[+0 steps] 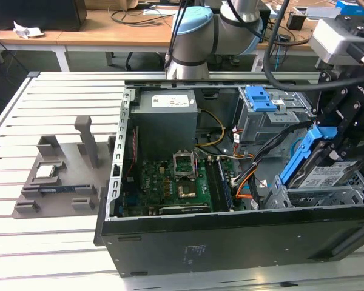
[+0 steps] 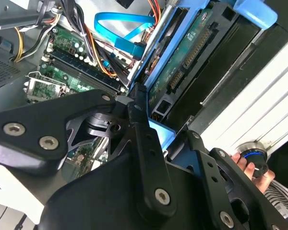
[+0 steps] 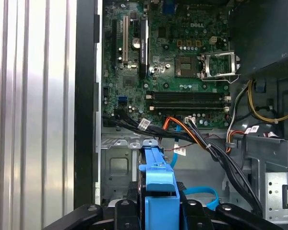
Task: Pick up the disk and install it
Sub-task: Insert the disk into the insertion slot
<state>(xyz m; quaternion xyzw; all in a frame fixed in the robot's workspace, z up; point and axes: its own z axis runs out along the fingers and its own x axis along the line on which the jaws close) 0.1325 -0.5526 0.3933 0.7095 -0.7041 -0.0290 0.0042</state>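
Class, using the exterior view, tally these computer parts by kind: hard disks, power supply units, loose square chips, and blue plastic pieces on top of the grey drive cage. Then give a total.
disk: 1
power supply unit: 1
loose square chip: 1
blue plastic piece atop the grey drive cage: 1
Total: 4

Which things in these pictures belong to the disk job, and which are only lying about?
Belonging: the disk, tilted in the gripper; the grey drive cage by it; the computer case.
Lying about: the square chip on the grey fixture; the blue piece atop the other cage.
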